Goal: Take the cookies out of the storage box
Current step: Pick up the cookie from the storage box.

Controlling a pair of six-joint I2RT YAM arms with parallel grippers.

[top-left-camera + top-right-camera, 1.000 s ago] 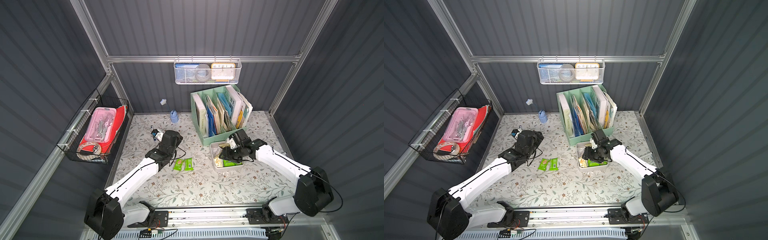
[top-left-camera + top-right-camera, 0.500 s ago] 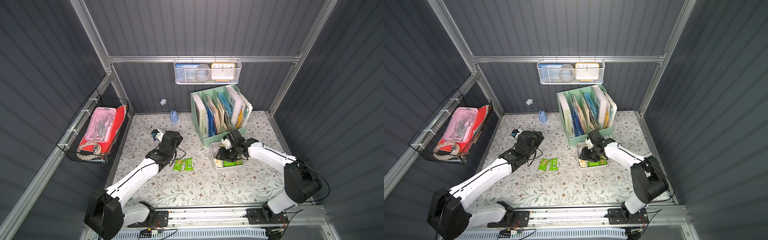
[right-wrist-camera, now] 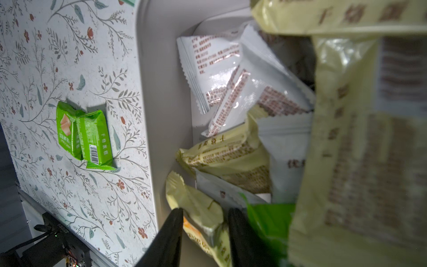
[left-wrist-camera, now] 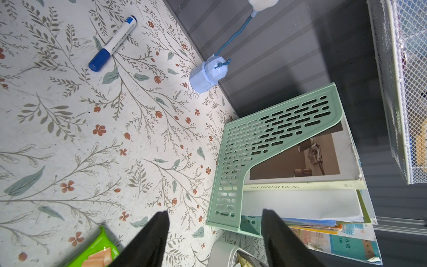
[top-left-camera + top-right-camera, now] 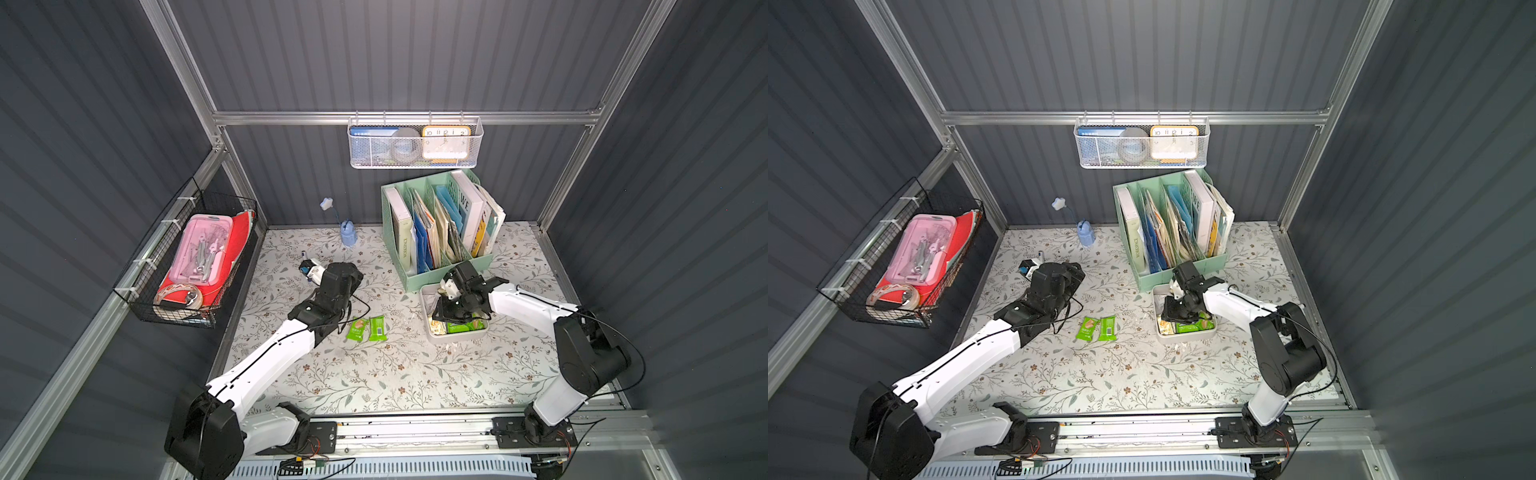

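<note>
1. Most of the cookies (image 3: 231, 150) lie heaped in the shallow light-grey plastic storage box (image 5: 423, 303). They are pale yellow, whitish-silver and green packets overlapping one another. The box sits toward the back right of the floral-patterned bench (image 5: 374, 374), just in front of the tall mint-green file organiser (image 5: 436, 232).

2. Two bright green packets (image 5: 368, 328) are already out. They lie side by side, touching, near the middle of the bench and to the left of the box. I take that as the drop spot, since it is clear of the box wall and open to both arms.

3. My right fingers (image 3: 172, 233) are down inside the box, near the wall that faces the green pair. They stand on either side of the end of a pale yellow packet (image 3: 203, 219) on top of the heap. The gap is narrow, but I cannot tell whether they pinch it yet. Going for a top packet by its end makes sense, because flat wrappers offer little else to hold.

4. My left fingers (image 4: 152, 238) are spread wide and empty above the bench, pointing toward the organiser and the box. I judge that this arm is parked out of the way.

5. A green packet in the box (image 3: 268, 219) lies against one right finger, so it could be dragged along. I would lift straight up and slowly.
</note>
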